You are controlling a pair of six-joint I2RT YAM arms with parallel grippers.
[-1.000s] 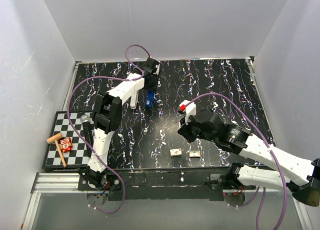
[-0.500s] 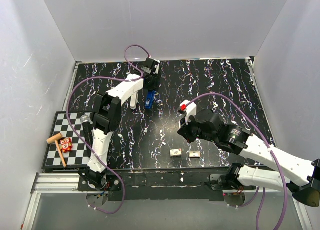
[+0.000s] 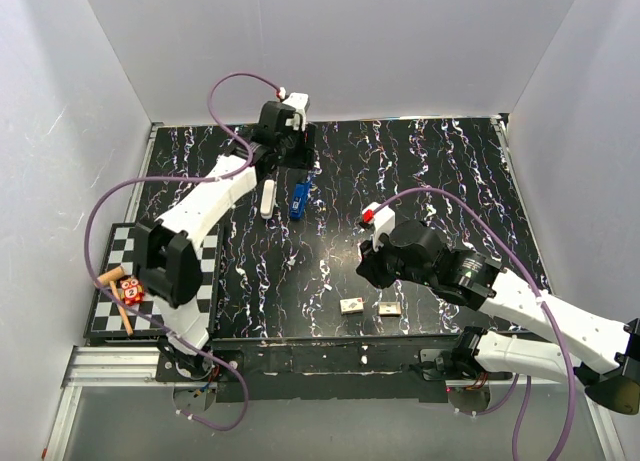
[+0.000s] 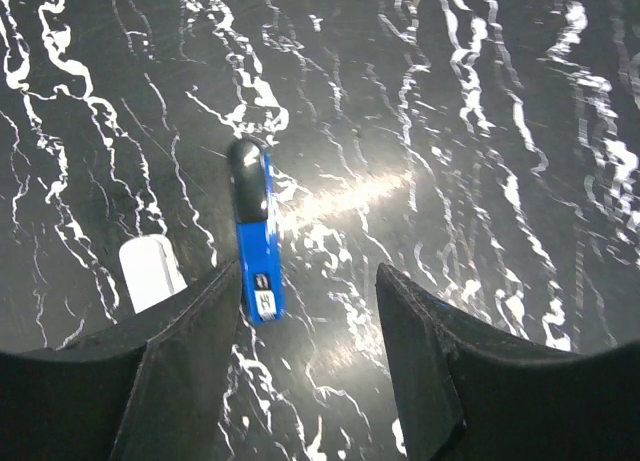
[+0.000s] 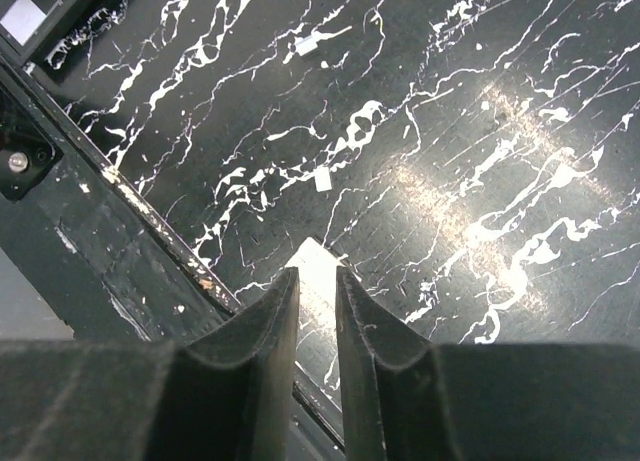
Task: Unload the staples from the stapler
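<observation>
The blue stapler (image 3: pixel 298 199) lies flat at the back of the black marbled table, its black end pointing away in the left wrist view (image 4: pixel 255 236). A white piece (image 4: pixel 152 271) lies just left of it. My left gripper (image 4: pixel 310 281) hangs above the stapler's near end, open and touching nothing. My right gripper (image 3: pixel 368 268) is well above the table near the front edge, its jaws parted by a narrow gap. A pale box shows beyond its fingertips (image 5: pixel 288 281). Two small boxes (image 3: pixel 351 305) (image 3: pixel 389 308) lie near the front edge.
A checkerboard mat (image 3: pixel 105 243) at the left holds a wooden hammer (image 3: pixel 113 284) and a red toy (image 3: pixel 132 291). The table's front edge and metal rail (image 5: pixel 110 181) run below my right gripper. White walls enclose three sides.
My left arm has swung its elbow out to the left and drawn the gripper back from the stapler, jaws wider. My right gripper's jaws have parted from shut.
</observation>
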